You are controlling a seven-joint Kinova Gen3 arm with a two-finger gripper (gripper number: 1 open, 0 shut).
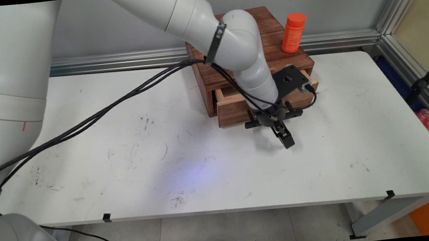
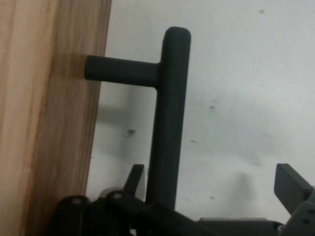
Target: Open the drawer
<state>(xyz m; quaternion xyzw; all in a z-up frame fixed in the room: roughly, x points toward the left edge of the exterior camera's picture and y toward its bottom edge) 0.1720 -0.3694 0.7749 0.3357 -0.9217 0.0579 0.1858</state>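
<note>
Hand view shows the tool released beside the dark handle of the wooden drawer, which stands partly open on the bench, orange bottle on top

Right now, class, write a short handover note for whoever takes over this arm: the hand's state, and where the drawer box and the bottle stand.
Hand: open, low over the white table, just in front of the drawer.
Handle: dark bar on the drawer front, standing between the hand's fingers, clear of the one farther from the wood.
Drawer: partly pulled out of the wooden box.
Orange bottle: upright, capped, on the box's top near its right edge.
</note>
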